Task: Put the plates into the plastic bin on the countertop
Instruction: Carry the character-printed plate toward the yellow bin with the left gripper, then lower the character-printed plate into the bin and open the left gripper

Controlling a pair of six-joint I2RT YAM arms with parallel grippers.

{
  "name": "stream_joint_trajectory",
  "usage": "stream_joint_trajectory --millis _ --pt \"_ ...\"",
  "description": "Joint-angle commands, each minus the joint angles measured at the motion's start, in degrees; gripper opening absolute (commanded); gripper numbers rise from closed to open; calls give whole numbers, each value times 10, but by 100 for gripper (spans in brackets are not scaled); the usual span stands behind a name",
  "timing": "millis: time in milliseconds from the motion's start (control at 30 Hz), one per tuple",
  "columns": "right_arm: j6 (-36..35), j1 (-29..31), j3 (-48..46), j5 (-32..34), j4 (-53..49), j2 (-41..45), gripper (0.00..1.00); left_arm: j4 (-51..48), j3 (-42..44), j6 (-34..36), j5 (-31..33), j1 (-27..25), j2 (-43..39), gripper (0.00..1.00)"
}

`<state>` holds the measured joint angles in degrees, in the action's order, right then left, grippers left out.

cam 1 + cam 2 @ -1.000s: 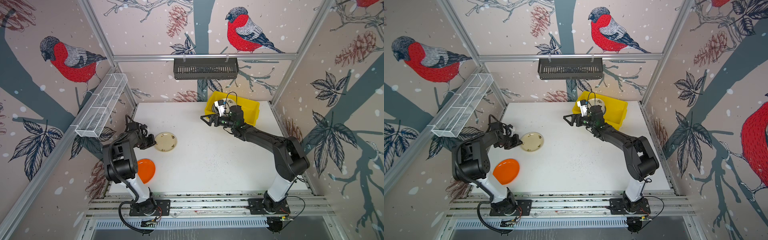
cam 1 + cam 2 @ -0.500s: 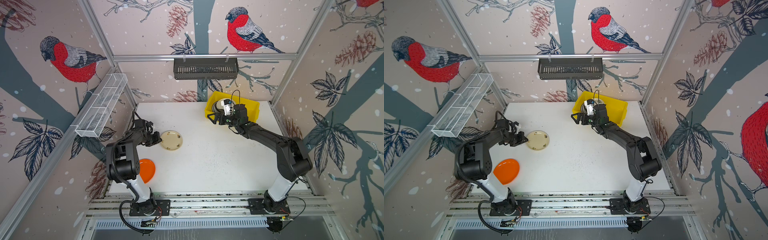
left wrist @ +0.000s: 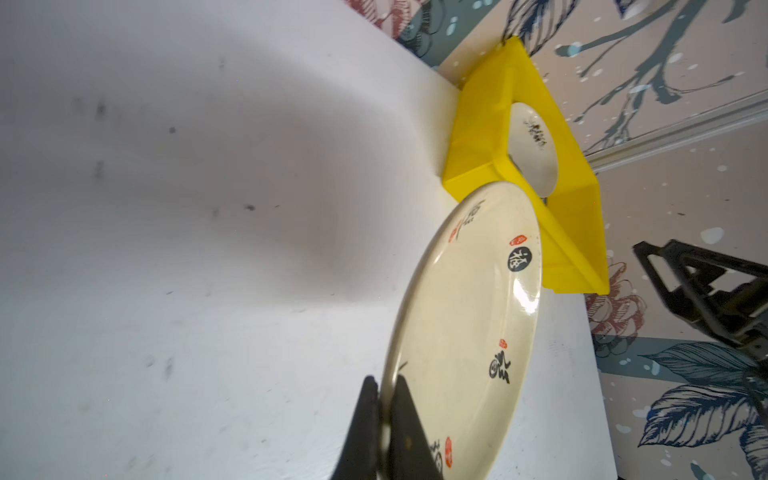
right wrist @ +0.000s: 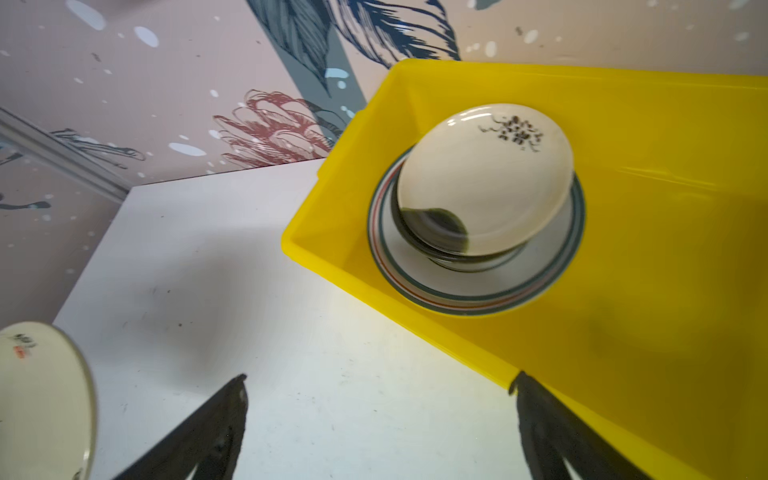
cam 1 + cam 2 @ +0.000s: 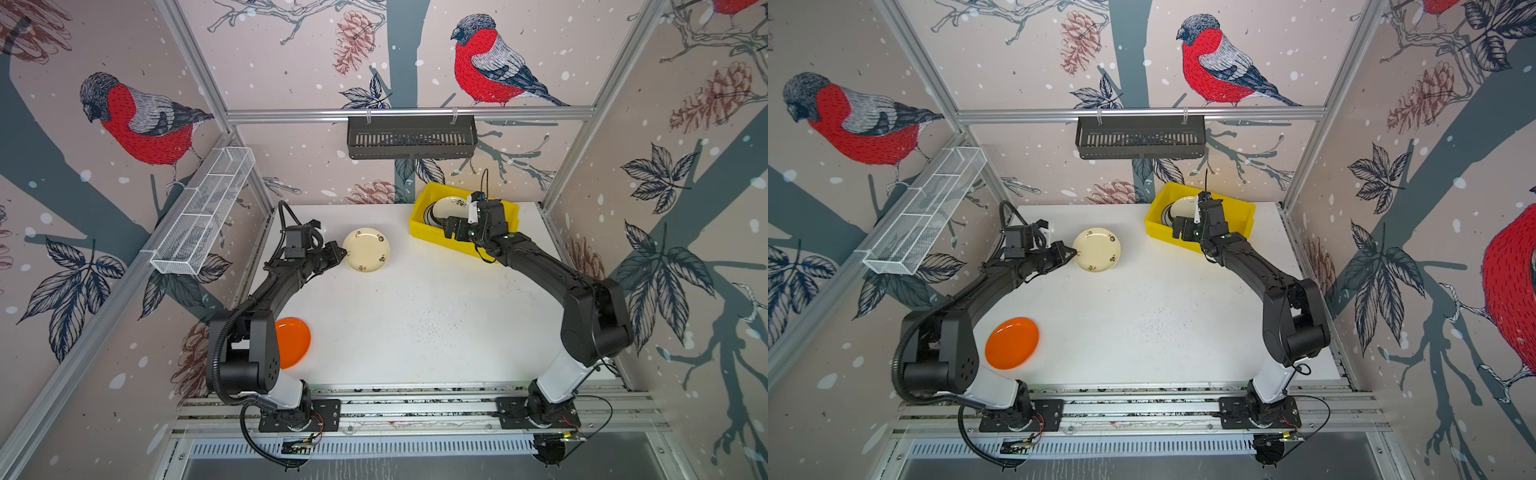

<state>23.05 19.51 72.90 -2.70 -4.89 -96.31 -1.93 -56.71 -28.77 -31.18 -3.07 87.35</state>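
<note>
Countertop (image 3: 208,257), left pincer (image 3: 384,380) clamps plate (image 3: 465,332) — wrist view

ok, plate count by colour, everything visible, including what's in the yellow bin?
cream plates: 2, held plate and stack-top plate
orange plate: 1
striped-rim plate: 1
dark plates: at least 1, rest hidden in the stack
total: at least 5

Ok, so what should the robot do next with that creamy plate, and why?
Probably the left tool should carry the cream plate a short way toward the yellow bin. It is shut on the plate's rim, the plate is over the countertop, short of the bin, and the right tool stands open by the bin's front wall, holding nothing.
</note>
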Motion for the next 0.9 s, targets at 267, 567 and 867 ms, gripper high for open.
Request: stream_joint_trajectory --millis 267,567,867 --pt "45 -3 -168 87 45 181 100 163 -193 -162 96 -163 153 0" --pt "43 -8 -198 70 15 234 100 141 -418 -210 146 -232 350 0" --pt "29 -8 -215 58 1 272 100 129 -581 -197 170 -246 493 0"
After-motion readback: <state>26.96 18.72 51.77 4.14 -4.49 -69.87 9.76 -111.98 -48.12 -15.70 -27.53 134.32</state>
